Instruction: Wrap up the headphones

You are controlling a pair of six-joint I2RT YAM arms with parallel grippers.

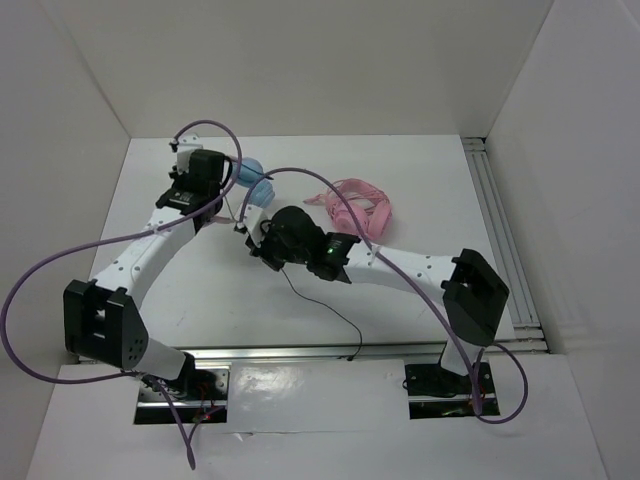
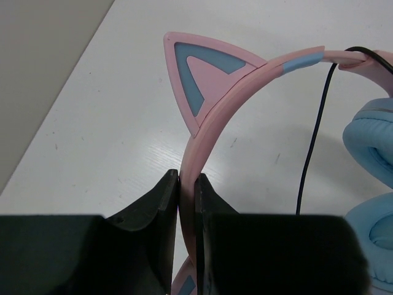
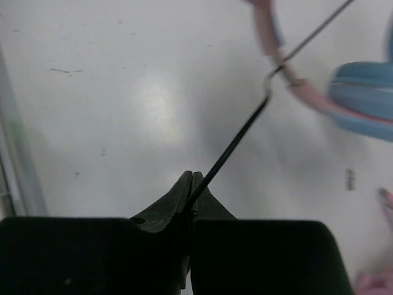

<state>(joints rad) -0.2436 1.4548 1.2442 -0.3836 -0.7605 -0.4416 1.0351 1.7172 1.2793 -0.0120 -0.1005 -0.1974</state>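
The headphones (image 1: 255,180) have light blue ear cups (image 2: 371,144) and a pink cat-ear headband (image 2: 212,114). My left gripper (image 2: 187,184) is shut on the headband just below the cat ear and holds it at the back left of the table; it shows in the top view too (image 1: 205,195). My right gripper (image 3: 191,178) is shut on the thin black cable (image 3: 236,144), which runs taut up to the headband (image 3: 270,37) and crosses it. In the top view the right gripper (image 1: 262,238) is just right of the headphones, and the cable's loose tail (image 1: 325,305) trails toward the front rail.
A second pair of all-pink headphones (image 1: 355,205) with a pink cable lies just behind the right arm. A metal rail (image 1: 500,230) runs along the table's right edge and another along the front (image 1: 330,352). White walls enclose the table.
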